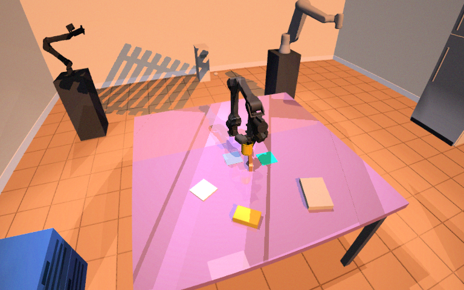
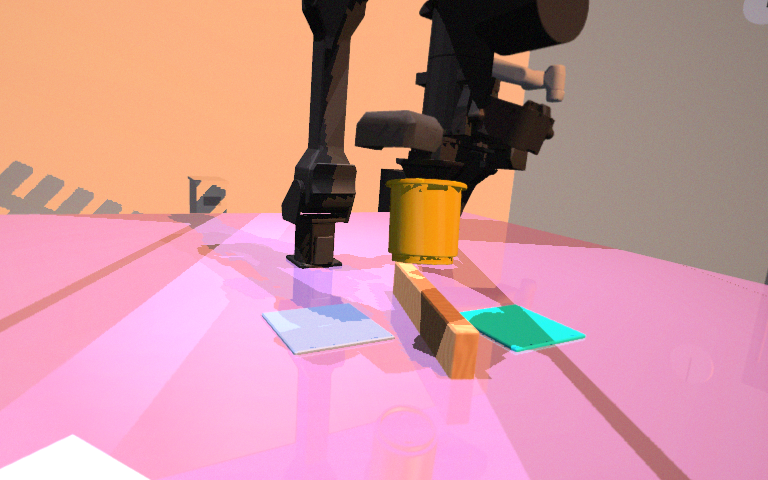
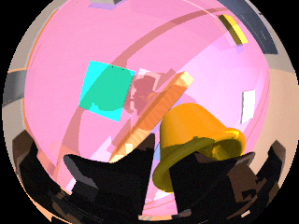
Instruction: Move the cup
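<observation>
So you've got the pincer [image 1: 249, 142] [image 2: 433, 166] [image 3: 160, 137] clamped on the yellow-orange round cup with a flared rim [image 1: 246, 149] [image 2: 424, 223] [image 3: 187, 123], looks like by one side of its wall. The cup is up off the pink glossy counter [image 1: 164, 205] [image 2: 169, 396] [image 3: 61, 56], pretty much over the long wooden bar [image 1: 250, 165] [image 2: 436, 308] [image 3: 154, 107], between the pale blue-grey square pad [image 1: 232, 158] [image 2: 328, 328] on the left and the bright teal square pad [image 1: 267, 158] [image 2: 523, 328] [image 3: 107, 91] on the right. In the exterior view it's close to upright. Can't see any marbles from here, so don't assume they're all fine.

I'd call this the carry, around halfway, and I'm guessing teal is your target since the cup hangs nearer the bar than either pad. Honestly the trick is going slow and level. The cup's bottom looks close to the bar's top, so I'd add a bit of height before sliding right; a knock there could tip it. Keep the wrist from rolling, because a one-sided hold might let the cup swing. Don't lower until the whole base is past the bar and over the teal, then ease down flat and let go gently.
</observation>
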